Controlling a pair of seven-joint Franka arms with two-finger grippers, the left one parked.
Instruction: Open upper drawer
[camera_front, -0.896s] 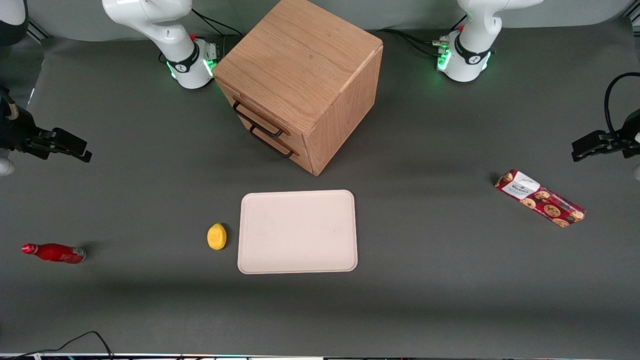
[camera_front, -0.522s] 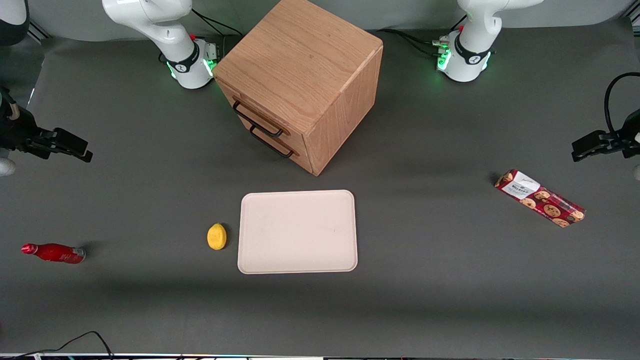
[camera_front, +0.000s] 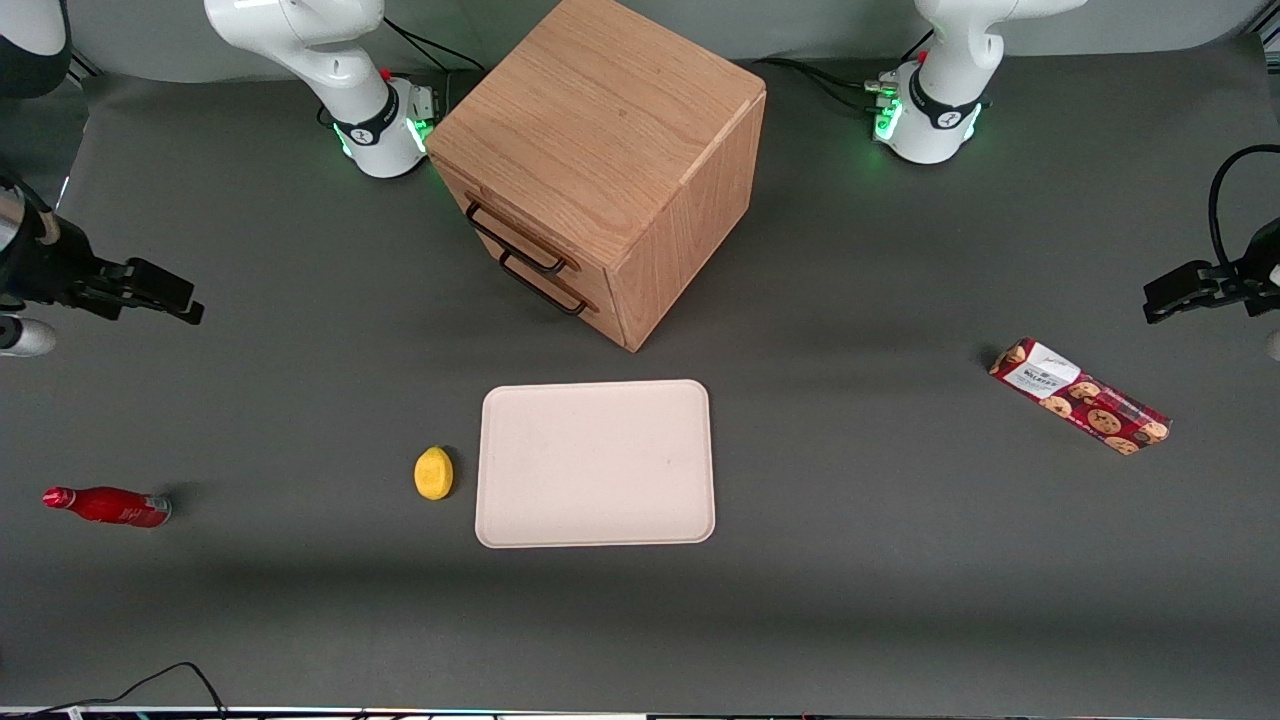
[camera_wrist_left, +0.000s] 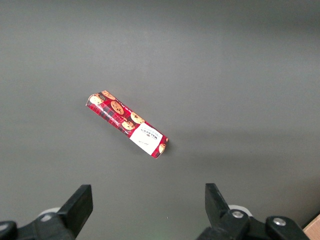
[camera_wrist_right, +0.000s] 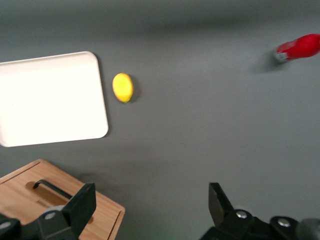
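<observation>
Gripper (camera_front: 170, 300) released, well apart from the upper drawer (camera_front: 510, 232).
Bare grey table (camera_front: 300, 330) lies between them; drawer front flush with cabinet (camera_front: 610, 150).

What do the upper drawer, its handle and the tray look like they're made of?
Upper drawer: light oak-look wood, matte, grain showing.
Handle: thin black bar, likely metal.
Tray: smooth pale pink, probably plastic.
The gripper, open, hovers toward the working arm's end of the table.

The hand (camera_front: 185, 305) has slid a little way in from the working arm's end of the desk, toward the cabinet (camera_front: 600, 165) at about 3 o'clock, and sits about as high as before in the front view, fingers spread.
</observation>
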